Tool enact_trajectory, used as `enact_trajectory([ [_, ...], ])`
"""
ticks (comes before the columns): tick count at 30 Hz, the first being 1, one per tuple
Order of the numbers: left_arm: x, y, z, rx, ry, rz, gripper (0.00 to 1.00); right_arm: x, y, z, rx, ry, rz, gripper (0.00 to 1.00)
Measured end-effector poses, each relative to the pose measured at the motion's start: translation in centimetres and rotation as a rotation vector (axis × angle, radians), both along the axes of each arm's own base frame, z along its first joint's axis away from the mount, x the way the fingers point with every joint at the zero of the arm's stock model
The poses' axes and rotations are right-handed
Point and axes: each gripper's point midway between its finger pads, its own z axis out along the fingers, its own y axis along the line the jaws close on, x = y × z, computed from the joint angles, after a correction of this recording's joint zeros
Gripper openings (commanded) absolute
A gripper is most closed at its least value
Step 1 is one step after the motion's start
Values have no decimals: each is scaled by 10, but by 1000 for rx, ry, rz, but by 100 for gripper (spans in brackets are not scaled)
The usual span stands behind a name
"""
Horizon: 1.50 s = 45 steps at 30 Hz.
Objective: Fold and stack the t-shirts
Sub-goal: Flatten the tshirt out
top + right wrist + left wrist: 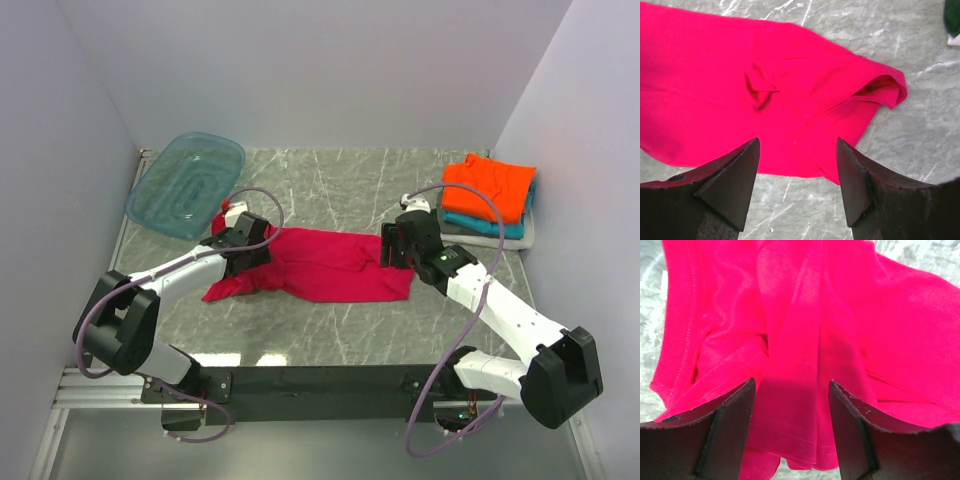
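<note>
Marble table [350, 190], crumpled magenta t-shirt [325, 265]

Crimson tee [335, 268] rumpled at ctr, orange tee [490, 185] folded atop teal tee [500, 229], back R

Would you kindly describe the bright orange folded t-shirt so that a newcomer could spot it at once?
Look to the far right corner of the grey marble-patterned table, where a small stack of folded shirts sits. The bright orange folded t-shirt is its top layer. Unlike the teal shirt and pale shirt beneath it, or the crimson shirt spread mid-table, it alone is orange.
</note>
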Motion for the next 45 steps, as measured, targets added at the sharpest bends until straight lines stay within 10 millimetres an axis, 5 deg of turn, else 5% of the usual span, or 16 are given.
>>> enact_trajectory([
  [7,-1,4,-2,15,-2,11,63,1,6,-4,4,8,16,68],
  [10,-3,4,-4,15,3,11,55,0,8,-9,-4,24,25,68],
  [16,-14,5,-12,-3,27,0,0,0,16,-9,2,20,46,68],
  [24,-11,2,17,-54,-42,-5,1,2,39,-39,-12,90,107,67],
  [32,6,24,72,-128,-169,54,1,14,49,-80,-65,184,107,65],
  [45,-1,45,93,-151,-204,80,0,34,34,-98,-178,180,11,63],
])
